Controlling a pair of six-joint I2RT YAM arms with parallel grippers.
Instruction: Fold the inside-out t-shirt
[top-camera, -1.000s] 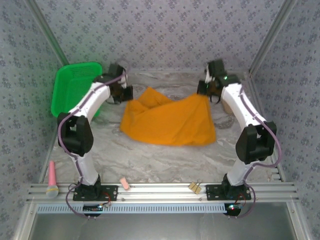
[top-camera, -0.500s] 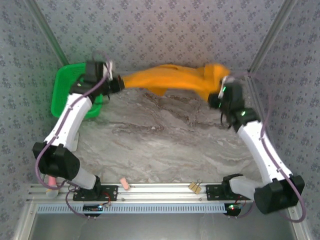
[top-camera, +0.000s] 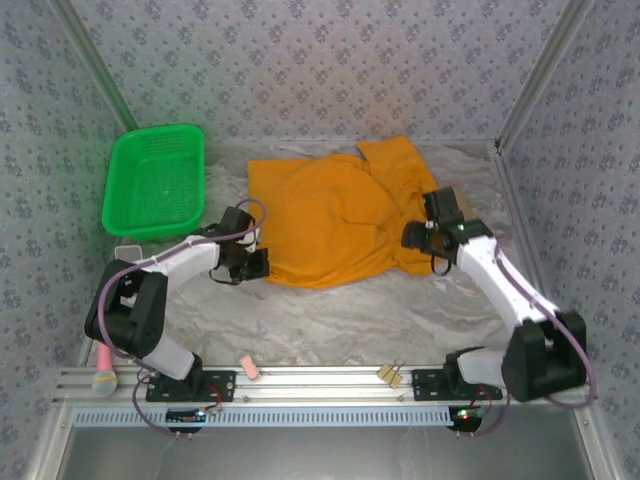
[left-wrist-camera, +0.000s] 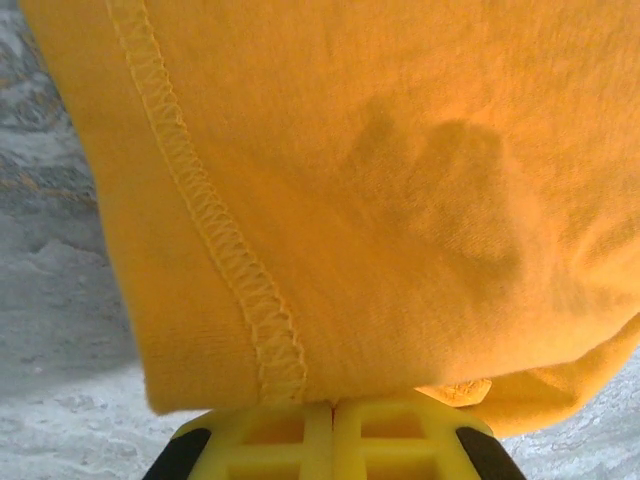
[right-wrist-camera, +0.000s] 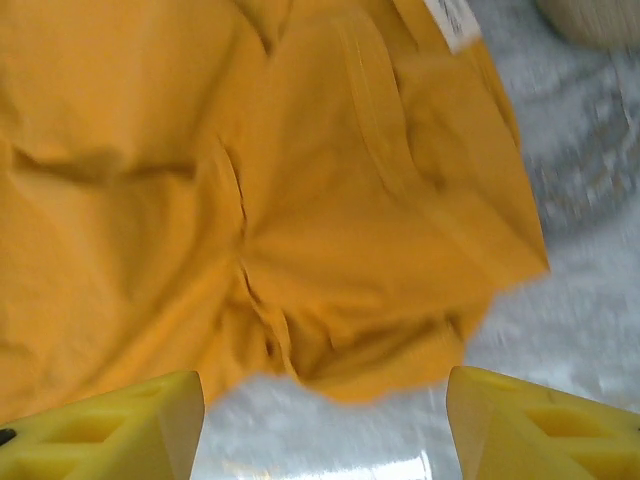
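Now, inside-out t-shirt: long axis left-right, neck tag at right end.
Left gripper: clamped on its hem.
Right gripper: jaws wide, empty.

No word, brand, number or sign can be read anywhere. The small white tag on the inside-out t-shirt is blurred in the right wrist view, so any print on it stays illegible.

Marbled table, orange t-shirt, green basket
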